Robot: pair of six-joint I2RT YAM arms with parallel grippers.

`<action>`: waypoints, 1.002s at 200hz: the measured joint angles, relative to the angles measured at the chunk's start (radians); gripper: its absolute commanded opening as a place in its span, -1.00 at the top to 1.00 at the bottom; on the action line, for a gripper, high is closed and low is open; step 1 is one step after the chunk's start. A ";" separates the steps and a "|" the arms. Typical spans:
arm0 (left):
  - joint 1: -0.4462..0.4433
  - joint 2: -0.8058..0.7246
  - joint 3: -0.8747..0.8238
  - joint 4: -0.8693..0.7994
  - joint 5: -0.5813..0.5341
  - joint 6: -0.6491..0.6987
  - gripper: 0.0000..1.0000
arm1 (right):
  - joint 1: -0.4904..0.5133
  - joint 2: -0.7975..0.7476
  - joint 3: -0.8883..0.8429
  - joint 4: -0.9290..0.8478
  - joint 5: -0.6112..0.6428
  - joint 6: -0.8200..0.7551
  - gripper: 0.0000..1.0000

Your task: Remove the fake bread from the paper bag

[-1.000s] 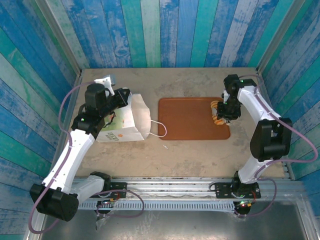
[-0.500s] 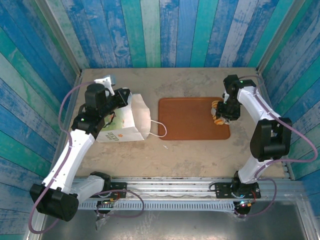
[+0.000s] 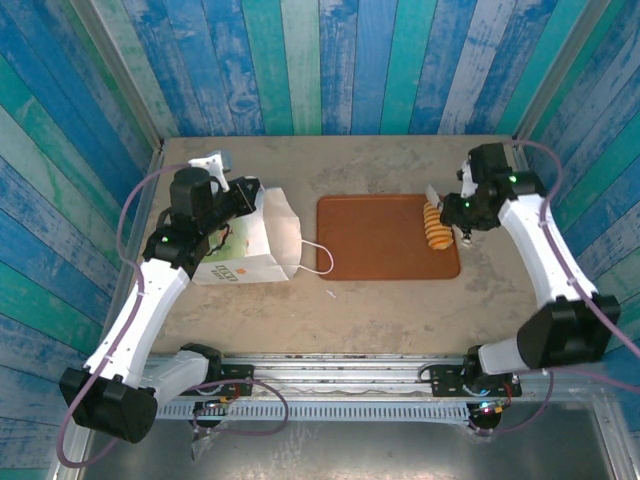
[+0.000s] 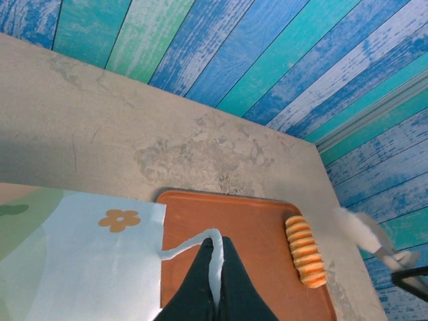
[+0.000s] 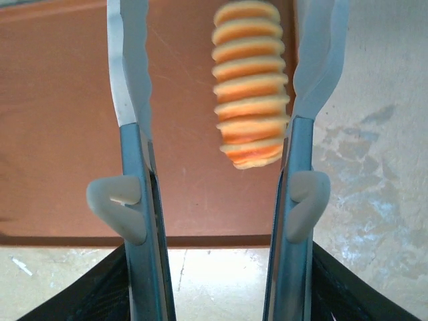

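The white paper bag [image 3: 243,247] with green-and-orange print stands at the table's left, and its flower-printed side [image 4: 80,257] fills the lower left of the left wrist view. My left gripper [image 3: 252,192] [image 4: 216,246] is shut on the bag's white cord handle [image 4: 215,267]. A ridged golden roll [image 3: 436,228] [image 4: 305,250] [image 5: 251,83] lies on the right part of the brown tray [image 3: 375,240]. My right gripper [image 3: 448,214] [image 5: 224,13] hangs open over the roll, a finger on each side, apart from it. Other bread is hidden.
The flat brown tray [image 4: 247,224] [image 5: 60,134] lies mid-table, right of the bag. A second cord handle [image 3: 322,257] loops onto the tray's left edge. Blue and green plank walls close in the back and sides. Bare table surface [image 3: 400,310] runs along the front.
My right gripper has opened and risen, leaving the ridged roll lying on the tray. The left arm and the bag have not moved.
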 measured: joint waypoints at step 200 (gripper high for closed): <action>-0.001 -0.228 -0.057 -0.168 -0.200 -0.034 1.00 | 0.384 -0.225 -0.322 0.346 -0.747 -0.179 0.04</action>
